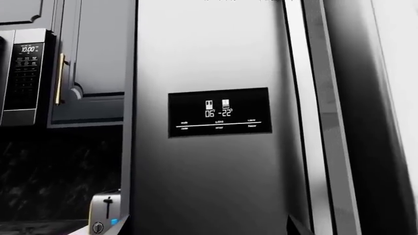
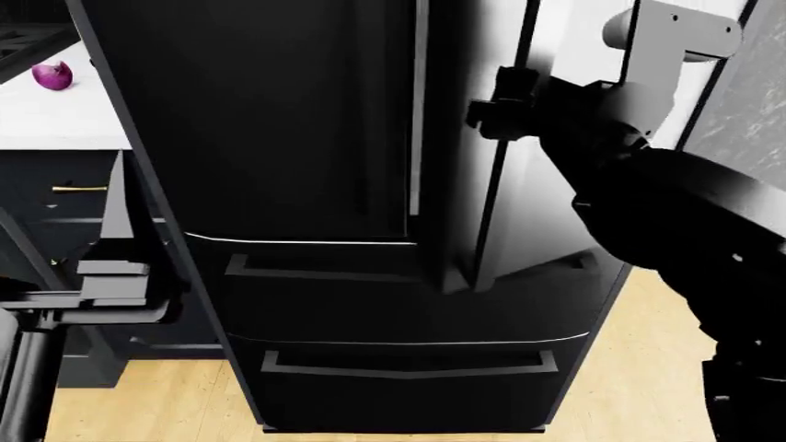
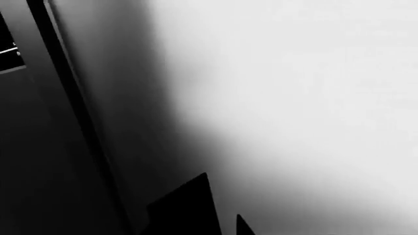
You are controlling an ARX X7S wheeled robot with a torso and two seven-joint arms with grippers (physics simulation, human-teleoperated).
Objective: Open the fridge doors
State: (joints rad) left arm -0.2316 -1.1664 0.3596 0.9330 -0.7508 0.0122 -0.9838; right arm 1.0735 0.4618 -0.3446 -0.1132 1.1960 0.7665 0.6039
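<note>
Head view: right fridge door (image 2: 528, 212) ajar, left fridge door (image 2: 283, 120) closed; jaws' state unclear.

Pale wooden floor (image 2: 135, 405) underfoot. Dark navy cabinets (image 2: 62, 212) with brass pulls beneath a white bench (image 2: 55, 115), purple onion (image 2: 53, 75) near its back edge. Microwave (image 1: 25, 76), toaster (image 1: 104, 215), dark marbled backsplash (image 1: 58, 171).

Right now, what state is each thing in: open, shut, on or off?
Left fridge door: shut.
Right fridge door: swung partly open.
Upper drawer: shut.
Lower drawer: shut.
Fridge display: lit, showing temperatures.
Microwave: door shut, clock lit.
Navy cabinet door: shut.
Right hand: at the open door's edge; grip unclear.
Left hand: away from the fridge; grip unclear.
</note>
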